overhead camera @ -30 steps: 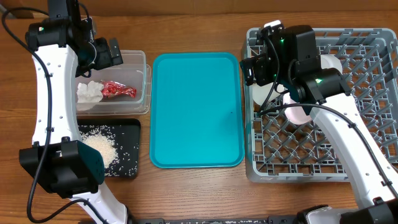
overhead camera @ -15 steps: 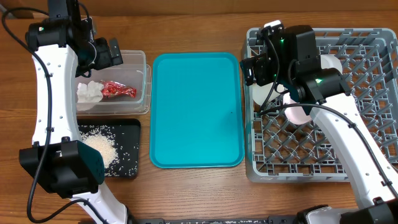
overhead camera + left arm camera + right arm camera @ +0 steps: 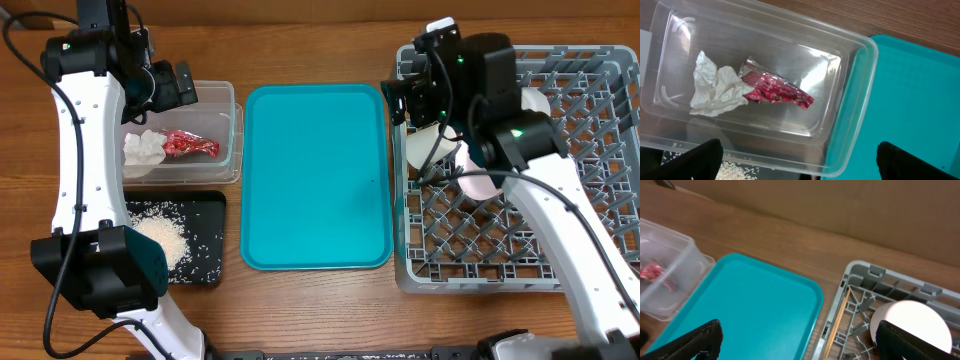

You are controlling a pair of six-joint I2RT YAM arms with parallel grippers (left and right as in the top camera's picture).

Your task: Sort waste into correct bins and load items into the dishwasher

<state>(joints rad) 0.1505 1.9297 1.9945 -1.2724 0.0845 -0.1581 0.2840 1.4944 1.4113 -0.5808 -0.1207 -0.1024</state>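
The clear tub [image 3: 232,130] at the back left holds the red wrapper [image 3: 190,145] and the white napkin [image 3: 143,148]. Both show in the left wrist view, wrapper [image 3: 775,90] and napkin [image 3: 715,90]. The black tray [image 3: 215,240] in front of it holds the rice scraps [image 3: 165,238]. My left gripper [image 3: 175,85] hovers over the tub's back edge, open and empty [image 3: 800,170]. White dishes [image 3: 430,150] sit among the pegs of the grey rack [image 3: 520,240]. My right gripper [image 3: 400,100] is open and empty above the rack's back left corner, with a white dish [image 3: 910,322] by its right finger.
The large teal tray [image 3: 315,180] lies between the bins and the rack, with nothing on it. More white dishes [image 3: 480,182] stand in the rack under my right arm. A thin wooden stick [image 3: 832,330] lies along the rack's left wall.
My right gripper has shifted slightly back and left over the rack's corner. The left arm and the waste have not moved.
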